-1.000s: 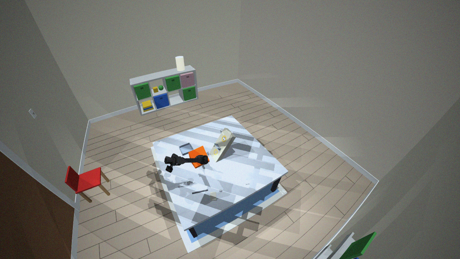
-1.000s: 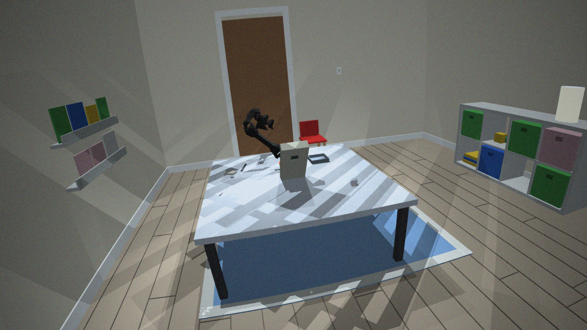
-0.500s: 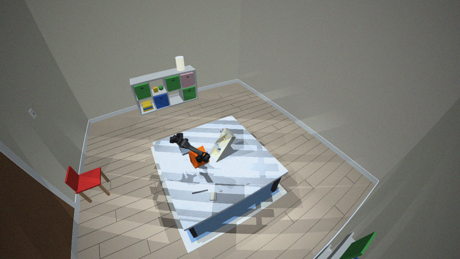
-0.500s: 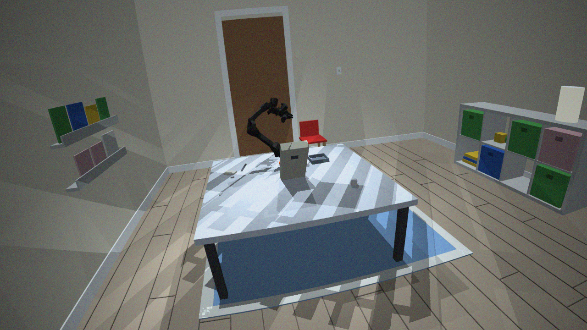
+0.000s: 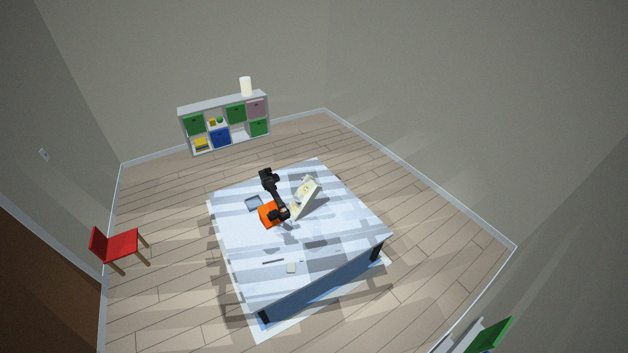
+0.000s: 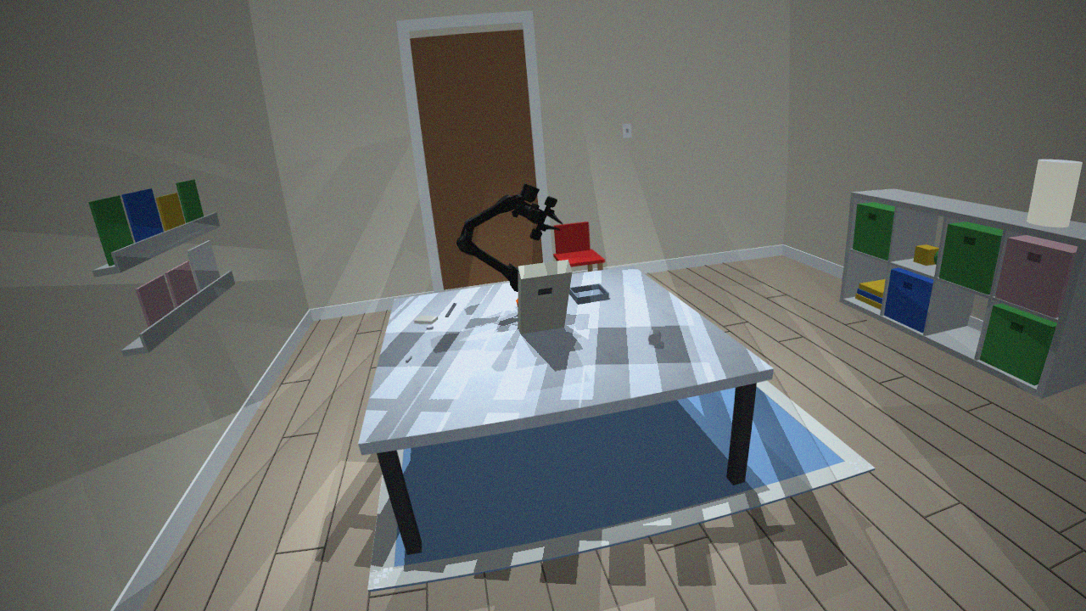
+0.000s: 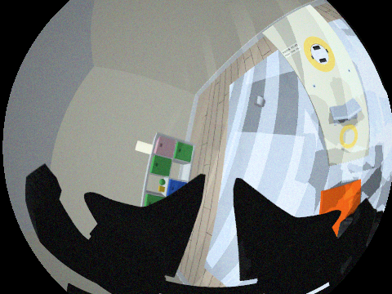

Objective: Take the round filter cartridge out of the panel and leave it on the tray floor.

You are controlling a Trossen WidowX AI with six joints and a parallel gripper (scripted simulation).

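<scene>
My gripper (image 5: 265, 170) (image 6: 560, 225) (image 7: 219, 181) is partly open, its two black fingers standing apart with nothing between them. I hold it raised above the pale, shadow-striped surface (image 5: 246, 245) (image 6: 470, 395) (image 7: 253, 163), well clear of the sloped cream service panel (image 5: 312, 193) (image 6: 543, 307) (image 7: 340, 82).

The round white filter cartridge (image 5: 305, 189) (image 7: 319, 54) is in the panel's upper part, framed by a yellow ring, with dark slots on its face. Lower on that same face I can see a grey-blue angled piece (image 5: 297, 200) (image 7: 346, 111), and beneath it a second yellow ring (image 7: 342, 136). The exterior view shows me only the panel's back, so the cartridge is hidden there.

The shallow grey tray (image 5: 253, 203) (image 6: 592, 299) lies flat on the surface, apart from the panel, and I see no cartridge in it. Beside my arm's base is an orange block (image 5: 264, 214) (image 7: 339, 198), between tray and panel. Farther along the surface lie a thin dark bar (image 5: 273, 261) (image 6: 450, 310) and a small cream block (image 5: 291, 267) (image 6: 425, 320), near each other but not touching. A red chair (image 5: 120, 245) (image 6: 572, 238) stands on the wooden floor away from the surface.
</scene>
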